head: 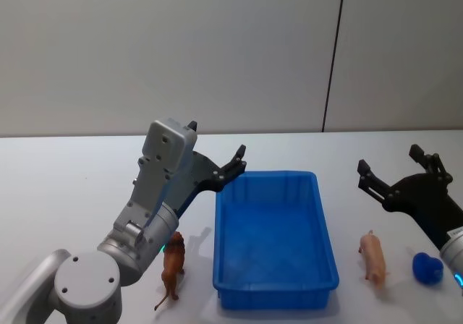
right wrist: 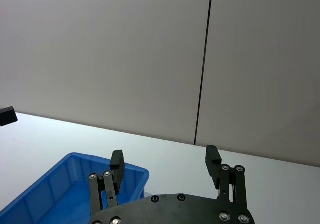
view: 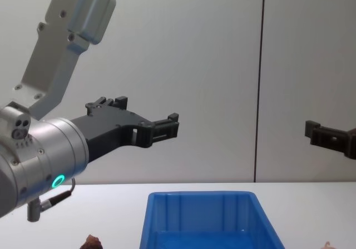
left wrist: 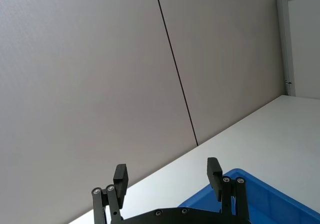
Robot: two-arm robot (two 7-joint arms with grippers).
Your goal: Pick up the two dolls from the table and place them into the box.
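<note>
Three small figures are on the white table, all outside the blue box, which sits at lower centre of the head view. The reddish-brown doll stands just beside the box's left wall at lower left, its top partly hidden by the left arm. The blue doll sits near the lower right edge. A pink pig figure lies between it and the box, apart from both. The left gripper hangs in the air by the box's upper-left corner with its fingers spread wide, gripping nothing. In the chest view it is well above the rim. The right gripper hovers at the right edge, above the pig and the blue doll, its fingers likewise spread and empty.
</note>
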